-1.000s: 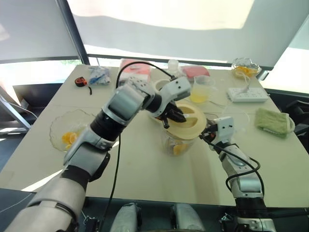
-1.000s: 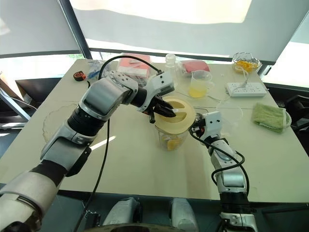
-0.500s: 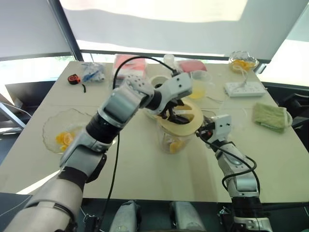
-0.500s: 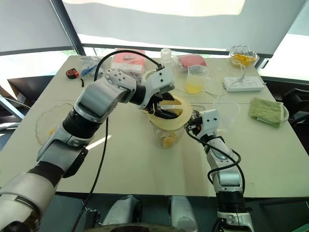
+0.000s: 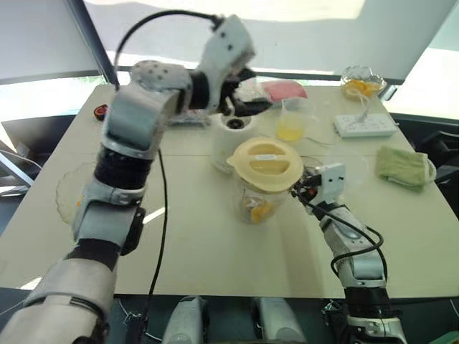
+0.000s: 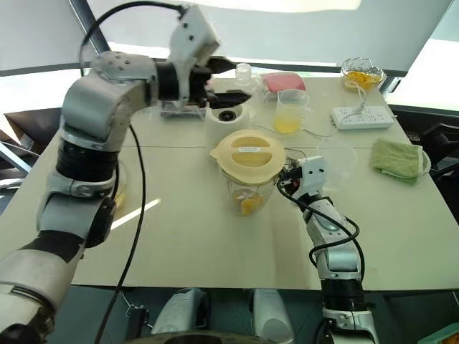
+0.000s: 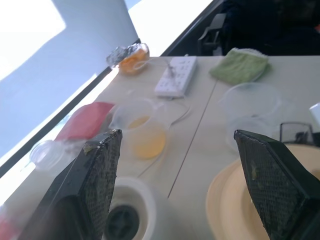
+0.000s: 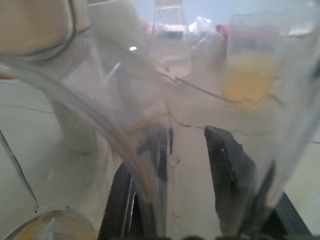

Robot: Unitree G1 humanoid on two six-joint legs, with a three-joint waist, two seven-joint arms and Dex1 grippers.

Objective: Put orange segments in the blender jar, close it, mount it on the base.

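Note:
The blender jar (image 5: pixel 259 201) stands mid-table, a pale yellow lid (image 5: pixel 265 160) sitting on its rim. Orange segments (image 5: pixel 258 211) lie at its bottom. My right gripper (image 5: pixel 304 188) is shut on the jar's clear side handle (image 8: pixel 150 165), one black finger (image 8: pixel 226 167) on each side of it. My left gripper (image 6: pixel 226 79) hangs open and empty, high above the table, over the base (image 6: pixel 225 119). The base is a white cylinder with a dark socket, just behind the jar. In the left wrist view the fingers (image 7: pixel 95 175) stand wide apart over the base (image 7: pixel 125 220) and the lid (image 7: pixel 235 205).
Behind the jar stands a measuring cup of yellow juice (image 5: pixel 292 126). A power strip (image 5: pixel 364 125), a green cloth (image 5: pixel 405 165) and a small bowl of orange pieces (image 5: pixel 361 86) lie at the far right. A wide glass bowl (image 5: pixel 72 195) sits at the left edge.
My left gripper has let go of the lid, opened, and risen up and away from the jar toward the back. The lid stays on the jar. The right gripper holds as before.

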